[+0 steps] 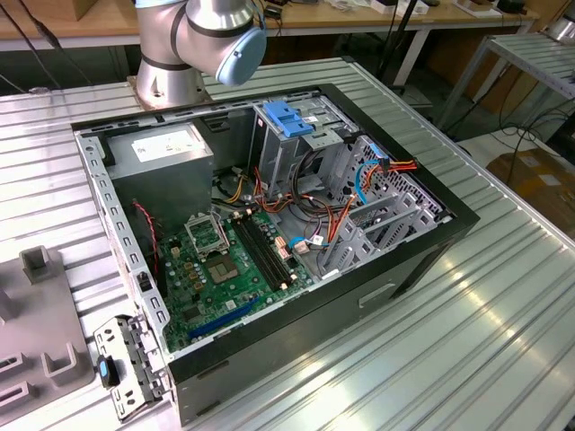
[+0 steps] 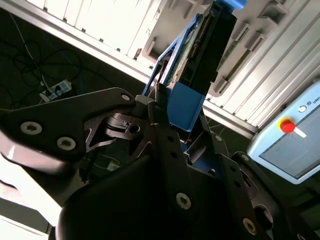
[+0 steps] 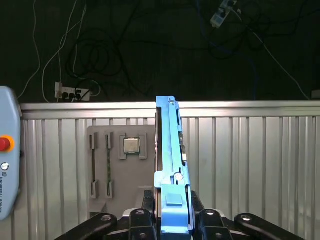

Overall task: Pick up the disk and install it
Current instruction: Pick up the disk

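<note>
First wrist view: black metal two-finger gripper (image 3: 172, 212), jaws closed narrowly on flat rectangular disk (image 3: 170, 150) framed by bright blue plastic rails, held edge-on; ribbed silver metal table (image 3: 250, 160) beyond.

No wording could be made out in full. A white label (image 1: 164, 144) on the grey power-supply box (image 1: 180, 175) carried print too small to read. The pale teach pendant (image 3: 7, 165) bore small lettering below its red button (image 3: 4, 144), cut off at the edge.

Glossy blue plastic rails on disk (image 3: 170, 150); matt black end effector (image 3: 171, 207); ribbed shiny alu table (image 3: 250, 160)
</note>
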